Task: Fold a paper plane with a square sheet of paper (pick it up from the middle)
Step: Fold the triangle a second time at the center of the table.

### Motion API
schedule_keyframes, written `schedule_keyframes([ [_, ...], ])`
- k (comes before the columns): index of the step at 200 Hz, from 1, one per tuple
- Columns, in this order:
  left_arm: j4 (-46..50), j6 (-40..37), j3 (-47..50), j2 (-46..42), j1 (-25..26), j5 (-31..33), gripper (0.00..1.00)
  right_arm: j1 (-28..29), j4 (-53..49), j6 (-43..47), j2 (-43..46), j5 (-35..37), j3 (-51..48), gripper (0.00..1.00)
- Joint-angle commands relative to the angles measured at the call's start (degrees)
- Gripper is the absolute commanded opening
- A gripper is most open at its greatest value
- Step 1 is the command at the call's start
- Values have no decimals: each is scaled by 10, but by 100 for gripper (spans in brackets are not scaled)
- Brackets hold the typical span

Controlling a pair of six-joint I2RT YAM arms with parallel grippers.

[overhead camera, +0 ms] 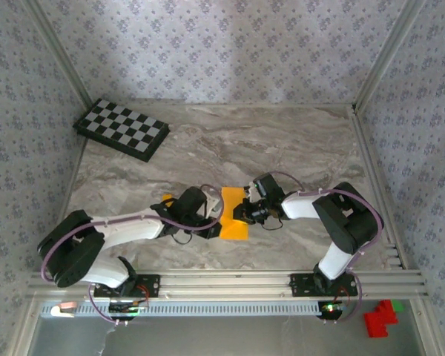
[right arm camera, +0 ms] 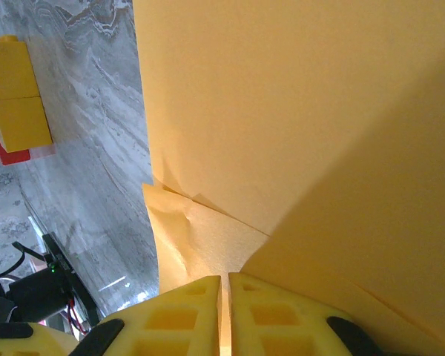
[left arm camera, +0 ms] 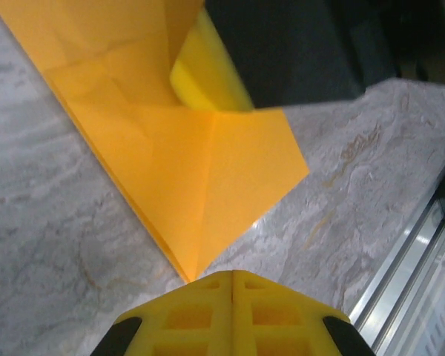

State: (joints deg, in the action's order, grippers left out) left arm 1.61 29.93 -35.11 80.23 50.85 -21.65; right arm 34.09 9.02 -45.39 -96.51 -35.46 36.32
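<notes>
Orange-yellow, the square sheet of paper (overhead camera: 234, 228) lies creased narrower at mid-table. The left end effector (left arm camera: 231, 276), at its 9 o'clock, has its fingers pressed together just beside a corner. The right end effector (right arm camera: 224, 280), at 3 o'clock, presses a flap down. A checkered board (overhead camera: 122, 130) lies far off at 11 o'clock.

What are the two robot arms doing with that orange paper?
They are folding the paper on the table. It is already creased into a narrower rectangle. The right hand is pinched shut on one flap, holding it down. The left hand is shut, its tips right at the paper's corner. It is not a finished plane yet.
</notes>
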Motion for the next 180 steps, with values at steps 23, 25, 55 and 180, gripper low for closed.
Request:
schedule_keyframes([
  [23,-33,2,-42,66,-1,-28,2,-1,-87,17,-53,87,-28,13],
  [25,-34,2,-43,68,-1,-30,2,-1,-87,17,-53,87,-27,13],
  [55,-37,-4,-51,98,-1,-33,2,-1,-88,19,-53,87,-26,13],
  [180,-44,-7,0,118,-12,-27,0,-1,-90,21,-56,85,-17,13],
])
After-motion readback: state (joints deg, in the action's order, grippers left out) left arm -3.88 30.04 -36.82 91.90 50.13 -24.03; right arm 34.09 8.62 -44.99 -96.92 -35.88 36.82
